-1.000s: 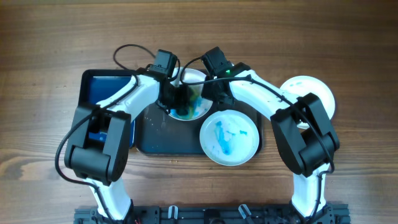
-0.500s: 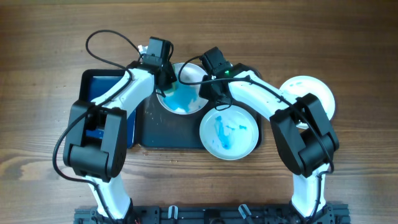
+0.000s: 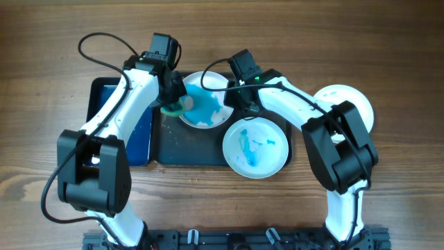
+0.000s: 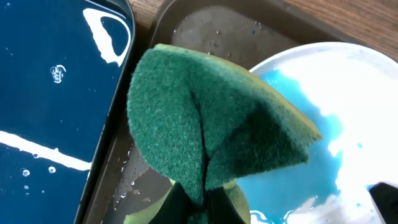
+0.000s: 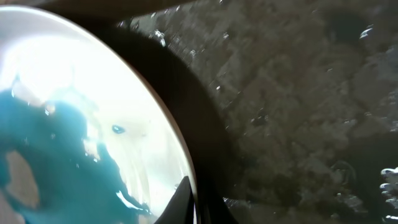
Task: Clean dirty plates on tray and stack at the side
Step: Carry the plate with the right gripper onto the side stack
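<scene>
A white plate [image 3: 205,104] smeared blue is held tilted over the back of the dark tray [image 3: 180,149]. My right gripper [image 3: 236,99] is shut on its right rim [image 5: 177,155]. My left gripper [image 3: 173,103] is shut on a folded green sponge [image 4: 211,137] at the plate's left edge [image 4: 329,106]. A second blue-smeared plate [image 3: 255,151] lies at the tray's right end. A third, plain white plate [image 3: 343,107] lies on the table to the right, partly hidden by my right arm.
A narrow black tray with a blue bottom [image 3: 104,104] stands left of the dark tray, with wet streaks showing in the left wrist view [image 4: 56,93]. The dark tray floor [image 5: 311,106] is wet. Wooden table all round.
My left gripper with the sponge has moved left off the plate's middle to its left edge. The blue smear has spread across the held plate. The right gripper stays on the rim.
</scene>
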Robot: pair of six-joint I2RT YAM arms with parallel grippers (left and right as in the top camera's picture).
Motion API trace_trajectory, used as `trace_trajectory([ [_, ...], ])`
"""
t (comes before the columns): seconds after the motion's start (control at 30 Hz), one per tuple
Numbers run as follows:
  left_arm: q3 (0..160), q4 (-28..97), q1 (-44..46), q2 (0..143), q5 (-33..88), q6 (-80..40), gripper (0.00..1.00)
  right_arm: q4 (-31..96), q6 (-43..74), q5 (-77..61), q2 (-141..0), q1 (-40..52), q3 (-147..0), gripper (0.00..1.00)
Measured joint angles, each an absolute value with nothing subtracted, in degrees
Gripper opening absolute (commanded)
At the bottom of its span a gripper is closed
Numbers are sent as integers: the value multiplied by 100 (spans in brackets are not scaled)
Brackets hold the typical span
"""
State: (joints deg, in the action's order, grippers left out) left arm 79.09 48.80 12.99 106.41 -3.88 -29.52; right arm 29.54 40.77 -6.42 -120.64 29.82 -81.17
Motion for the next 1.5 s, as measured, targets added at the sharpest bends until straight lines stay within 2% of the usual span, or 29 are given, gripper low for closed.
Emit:
trace_trajectory([
  [0.1,7909,4915,1299,10641,-322,-2952,4,3181,3734,-668,-12001,2985,-8160,5],
  [0.17,7909,4956,1299,10641,-263,-2952,4,3420,3326,-115,-11657,3055,-8145,4],
  [0.33,7909,5111,1299,10641,-154,-2952,4,3677,2388,2838,-10315,3719,-8138,4],
  [0.6,7909,5113,1299,10641,-154,-2952,4,3428,1721,7756,-10252,5196,-8136,4],
  [0.73,7909,5111,1299,10641,-154,-2952,4,3356,1354,8368,-10252,5424,-8136,4],
  [0.9,7909,5111,1299,10641,-154,-2952,4,3341,1278,8464,-10252,5435,-8136,4],
  [1.0,7909,5111,1299,10641,-154,-2952,4,3481,1347,7854,-10252,5389,-8136,4],
  [1.1,7909,5118,1299,10641,-154,-2952,4,4180,2095,6281,-10252,4969,-8152,4],
  [1.2,7909,5120,1299,10641,-152,-2952,4,4311,2554,4016,-10252,3970,-8152,4],
  [1.33,7909,5122,1299,10641,-152,-2952,4,4263,2526,676,-10200,2488,-8147,4],
  [1.4,7909,5122,1299,10641,-152,-2952,4,4351,2477,-458,-9926,1918,-8147,4],
  [1.5,7909,5124,1299,10641,-152,-2952,4,4995,2436,-1127,-9006,928,-8147,4],
])
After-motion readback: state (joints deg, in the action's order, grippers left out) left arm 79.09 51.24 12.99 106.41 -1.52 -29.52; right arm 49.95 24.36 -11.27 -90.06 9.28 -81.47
